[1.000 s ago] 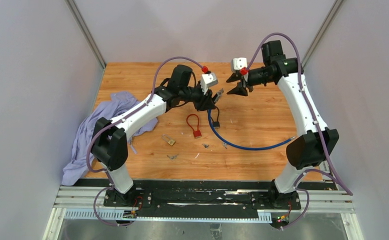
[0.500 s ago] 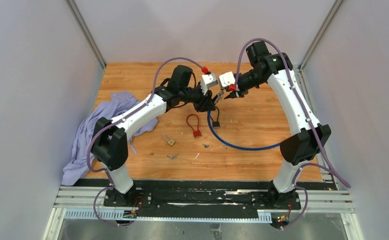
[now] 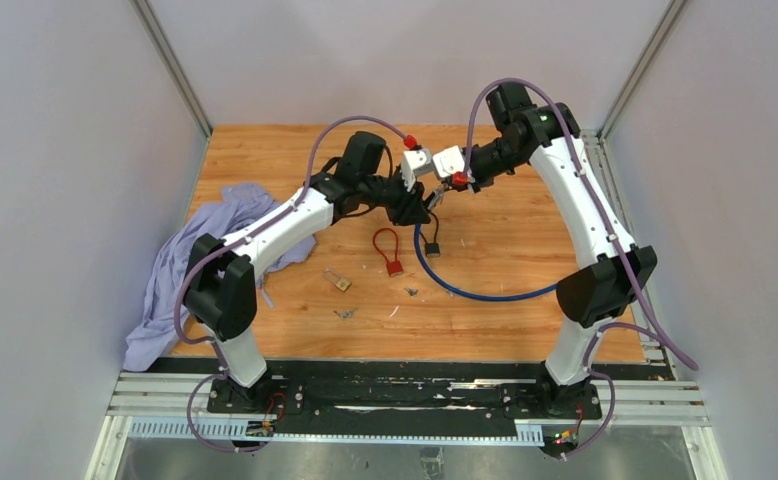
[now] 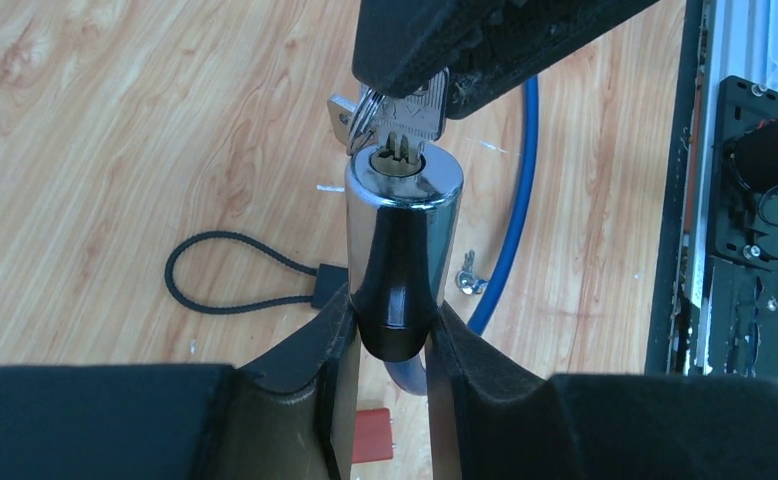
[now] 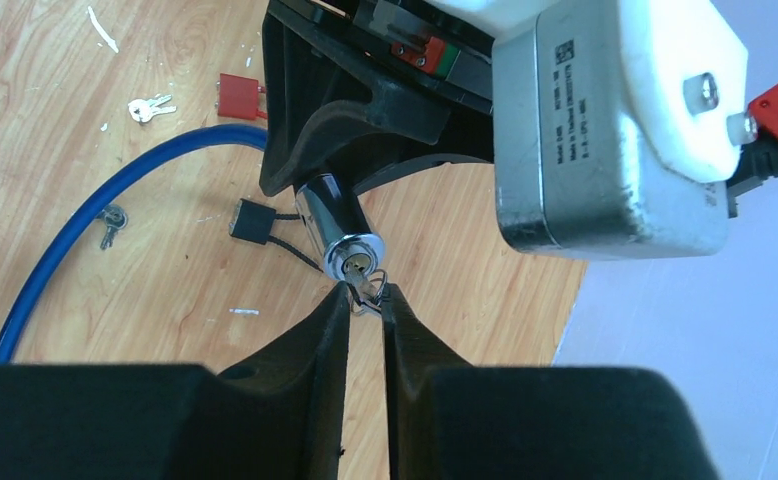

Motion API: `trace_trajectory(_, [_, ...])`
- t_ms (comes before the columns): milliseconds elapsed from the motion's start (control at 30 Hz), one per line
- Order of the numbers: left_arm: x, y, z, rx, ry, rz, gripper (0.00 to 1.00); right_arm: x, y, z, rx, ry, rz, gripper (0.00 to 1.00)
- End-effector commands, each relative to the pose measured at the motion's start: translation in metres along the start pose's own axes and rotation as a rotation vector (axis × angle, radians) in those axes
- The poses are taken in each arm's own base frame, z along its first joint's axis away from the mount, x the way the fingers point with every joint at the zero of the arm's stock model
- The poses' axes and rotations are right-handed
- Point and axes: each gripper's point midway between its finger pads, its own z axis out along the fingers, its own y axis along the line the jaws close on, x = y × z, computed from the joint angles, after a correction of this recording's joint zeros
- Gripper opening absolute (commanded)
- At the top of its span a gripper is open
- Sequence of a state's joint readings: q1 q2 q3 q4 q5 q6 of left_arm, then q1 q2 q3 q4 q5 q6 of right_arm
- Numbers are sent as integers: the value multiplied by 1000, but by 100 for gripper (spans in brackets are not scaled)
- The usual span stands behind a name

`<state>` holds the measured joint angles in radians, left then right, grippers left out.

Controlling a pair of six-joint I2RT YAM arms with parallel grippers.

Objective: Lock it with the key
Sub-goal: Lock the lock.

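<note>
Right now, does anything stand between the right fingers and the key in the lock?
Nothing visible does. The right fingers are open around the key, which sits in the keyhole of the chrome lock that the left fingers hold.

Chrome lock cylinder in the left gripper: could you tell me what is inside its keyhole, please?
A key sits in it, its head between the right gripper's open fingers; the blade is hidden inside the chrome lock cylinder.

Blade of the key (image 4: 412, 118) hidden inside the lock cylinder (image 4: 402, 225)
</note>
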<state>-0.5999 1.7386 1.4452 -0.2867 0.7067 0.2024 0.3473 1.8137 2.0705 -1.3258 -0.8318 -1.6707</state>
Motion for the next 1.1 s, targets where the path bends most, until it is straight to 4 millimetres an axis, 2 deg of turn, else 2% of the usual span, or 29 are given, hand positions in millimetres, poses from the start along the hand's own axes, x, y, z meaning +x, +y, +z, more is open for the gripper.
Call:
trace_trajectory(0, [-23, -6, 1, 26, -65, 54, 0, -5, 7, 10, -52, -3, 6, 15])
trace_trajectory(133, [-24, -4, 0, 1, -57, 70, 0, -5, 6, 10, -52, 9, 31, 10])
trace_trajectory(300, [-22, 10, -2, -98, -48, 59, 0, -5, 6, 10, -48, 19, 115, 5])
trace_trajectory(500, [-21, 21, -4, -181, -49, 33, 0, -2, 9, 12, -50, 24, 279, 6])
trace_trajectory(700, [-20, 23, -4, -194, -56, -8, 0, 3, 11, 4, -11, 29, 449, 26])
trace_trajectory(733, [-20, 23, -3, -196, -57, -15, 0, 4, 13, 2, -6, 30, 475, 31])
trace_trajectory(833, [-22, 23, -3, -202, -61, -36, 0, 10, 18, -10, 34, 25, 572, 54])
trace_trajectory(900, [-22, 24, -4, -208, -64, -53, 0, 17, 21, -21, 79, 16, 647, 62])
trace_trajectory(967, [-23, 25, -4, -218, -65, -69, 0, 26, 22, -35, 153, 11, 736, 65])
trace_trajectory(1067, [-22, 26, -4, -232, -68, -100, 0, 47, 35, -59, 267, 28, 895, 66])
